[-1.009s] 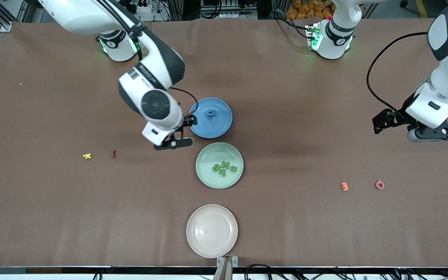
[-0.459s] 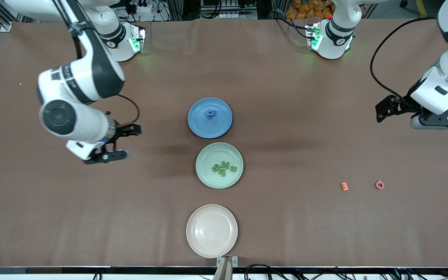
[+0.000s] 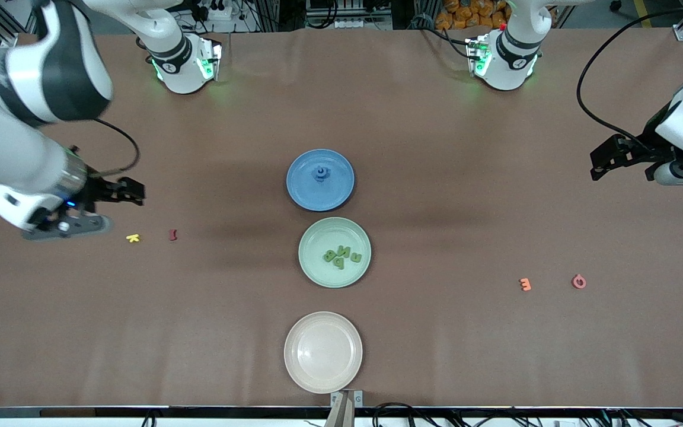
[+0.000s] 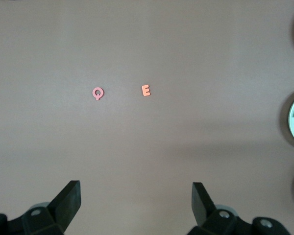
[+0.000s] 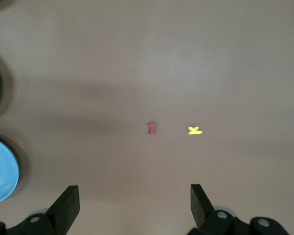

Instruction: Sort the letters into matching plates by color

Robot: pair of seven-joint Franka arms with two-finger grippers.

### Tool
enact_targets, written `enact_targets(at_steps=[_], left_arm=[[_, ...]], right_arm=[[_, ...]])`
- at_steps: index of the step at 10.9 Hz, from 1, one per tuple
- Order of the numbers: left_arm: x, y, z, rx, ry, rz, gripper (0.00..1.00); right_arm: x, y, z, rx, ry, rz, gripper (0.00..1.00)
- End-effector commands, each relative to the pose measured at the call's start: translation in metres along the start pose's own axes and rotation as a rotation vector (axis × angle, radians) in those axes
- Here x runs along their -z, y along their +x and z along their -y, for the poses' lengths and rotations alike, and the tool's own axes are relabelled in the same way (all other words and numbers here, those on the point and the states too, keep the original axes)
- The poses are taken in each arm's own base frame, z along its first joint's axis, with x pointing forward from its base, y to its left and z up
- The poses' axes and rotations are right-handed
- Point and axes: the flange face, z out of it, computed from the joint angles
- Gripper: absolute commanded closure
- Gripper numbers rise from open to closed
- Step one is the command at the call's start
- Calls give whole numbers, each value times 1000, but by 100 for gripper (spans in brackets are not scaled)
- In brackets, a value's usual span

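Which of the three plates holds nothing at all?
The cream plate, nearest the front camera. The green plate holds green letters; the blue plate holds a blue piece.

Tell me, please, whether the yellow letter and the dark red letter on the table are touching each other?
Apart. The right wrist view shows bare table between the yellow letter and the dark red letter.

Brown table [image 3: 436, 148], plain and matte. Blue plate [image 3: 303, 190] with blue letters [image 3: 321, 172]; pale green plate [image 3: 318, 273] with darker green letters [image 3: 342, 257]; cream-beige plate [image 3: 322, 352]. Yellow K [image 3: 133, 238], dark red I [image 3: 172, 235], orange E [image 3: 525, 284], pink Q [image 3: 578, 281]. White arms with black joints; black fingers [image 4: 68, 200] on left gripper [image 4: 136, 203], same on right gripper [image 5: 134, 203].
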Motion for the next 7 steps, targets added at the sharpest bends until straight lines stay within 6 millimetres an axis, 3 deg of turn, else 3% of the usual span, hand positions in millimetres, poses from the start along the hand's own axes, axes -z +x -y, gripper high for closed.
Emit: enact_targets(at_steps=[1,4,7], left_arm=[[8,-3,-6,-14,-30,5,0],[7,-2,-8,-24,-37,4,0],[7,-2,-10,-27,-39,2,0]], right_arm=[[54,-36,-39,-61,13,-90,0],[92,-63,-51,-97,62,-139,0],[106,-82,-53,-105,70,-112,0]])
